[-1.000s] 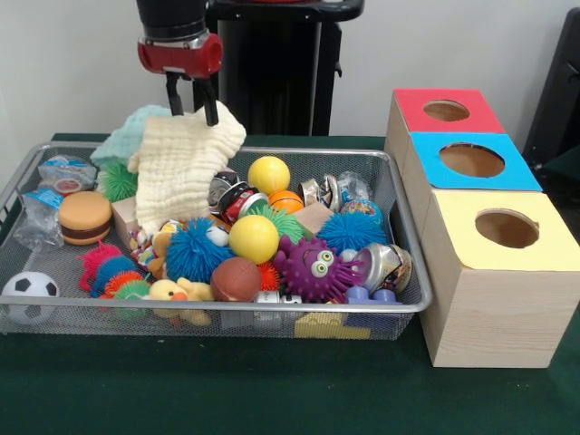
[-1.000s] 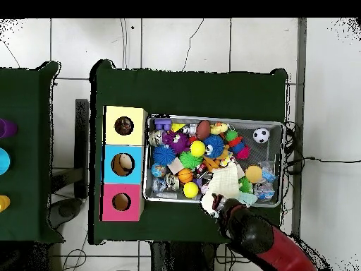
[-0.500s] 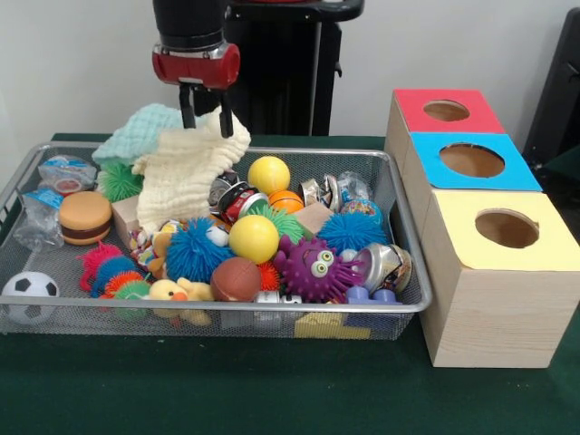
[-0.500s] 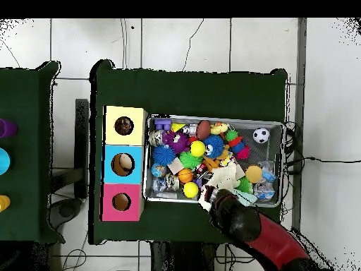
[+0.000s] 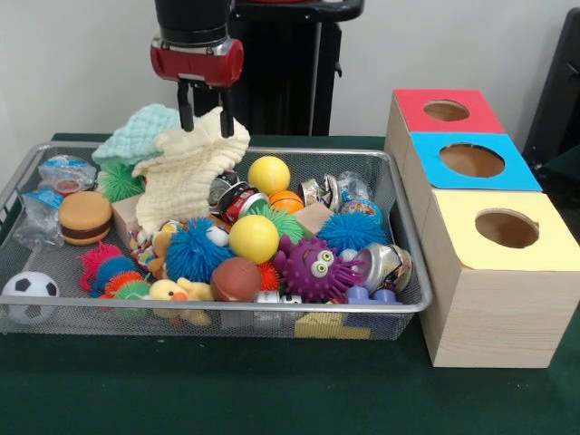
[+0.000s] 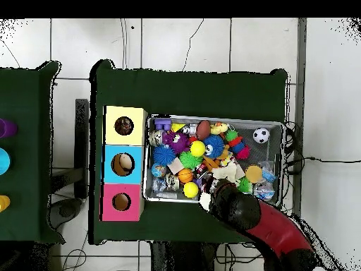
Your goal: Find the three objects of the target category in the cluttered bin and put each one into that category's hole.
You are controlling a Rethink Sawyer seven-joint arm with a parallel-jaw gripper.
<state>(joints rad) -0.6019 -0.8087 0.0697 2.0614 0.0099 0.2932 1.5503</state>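
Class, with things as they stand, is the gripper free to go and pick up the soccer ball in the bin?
Probably not yet: the gripper is shut on the cream cloth, though the soccer ball lies uncovered.

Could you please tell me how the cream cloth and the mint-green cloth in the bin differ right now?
The cream cloth is pinched at its top by the pincer and hangs in folds; the mint-green cloth lies free behind it. The cream one is waffle-textured, the green one fluffier. Both are soft fabrics at the wire bin's far side.

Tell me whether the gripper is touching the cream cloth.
Touching. In the front view the gripper is shut on the top edge of the cream cloth, which hangs bunched from it down to the toys in the wire bin.
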